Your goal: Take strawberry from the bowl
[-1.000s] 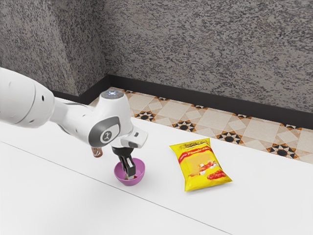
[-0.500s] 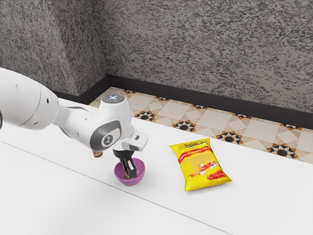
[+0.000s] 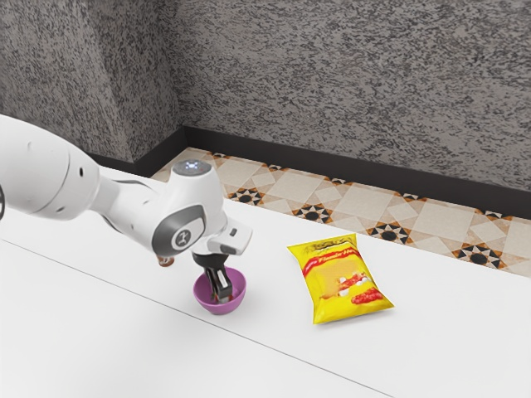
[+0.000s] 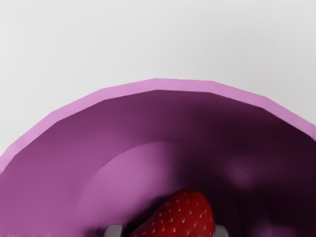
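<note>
- One arm sits lower than a second ago, jaws in the bowl; apart or clamped, I can't tell.
- Wrist view: strawberry inside the bowl.
- Exterior view: yellow bag.

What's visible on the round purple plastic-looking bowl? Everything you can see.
The round purple bowl is open-topped and smooth, plastic-looking, with a paler, slightly faceted rim and a faint ring low inside; one side of the interior is in deep shadow. It sits upright on the white, flat table. No damage shows. A red, seed-dotted strawberry is within its walls, and the black two-finger gripper reaches down into it. Can't tell whether either touches the bowl.
</note>
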Controlling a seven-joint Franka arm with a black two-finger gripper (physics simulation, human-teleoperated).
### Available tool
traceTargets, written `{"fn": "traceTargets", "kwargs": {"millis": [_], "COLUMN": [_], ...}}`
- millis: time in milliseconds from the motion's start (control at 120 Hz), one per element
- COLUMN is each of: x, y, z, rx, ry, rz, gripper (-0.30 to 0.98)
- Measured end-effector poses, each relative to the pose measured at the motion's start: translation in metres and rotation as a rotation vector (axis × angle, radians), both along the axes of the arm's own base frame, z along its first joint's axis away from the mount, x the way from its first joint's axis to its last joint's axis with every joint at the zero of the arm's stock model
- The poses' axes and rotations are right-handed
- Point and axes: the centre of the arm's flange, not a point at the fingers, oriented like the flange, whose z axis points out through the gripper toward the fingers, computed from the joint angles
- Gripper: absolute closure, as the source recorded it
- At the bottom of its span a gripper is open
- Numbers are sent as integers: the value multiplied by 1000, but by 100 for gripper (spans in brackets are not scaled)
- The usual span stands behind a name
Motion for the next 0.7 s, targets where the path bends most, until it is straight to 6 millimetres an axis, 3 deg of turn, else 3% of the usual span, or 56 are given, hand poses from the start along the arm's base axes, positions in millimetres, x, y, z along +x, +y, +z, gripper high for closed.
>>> {"fn": "traceTargets", "kwargs": {"millis": [133,208,275,342,408,467,533,700], "x": [1,-1,-8,-21,-40,-55,-60,-59], "y": [-1,-12,-44,-104,-171,-203,-213,-213], "z": [13,45,77,90,85,74,64,55], "rx": [2,1,-4,-13,-26,-26,-21,-24], "ry": [-24,-69,-110,-126,-117,-99,-87,-69], "rz": [7,-7,-57,-150,-252,-297,-300,-272], "gripper": [67,70,71,73,74,74,75,41]}}
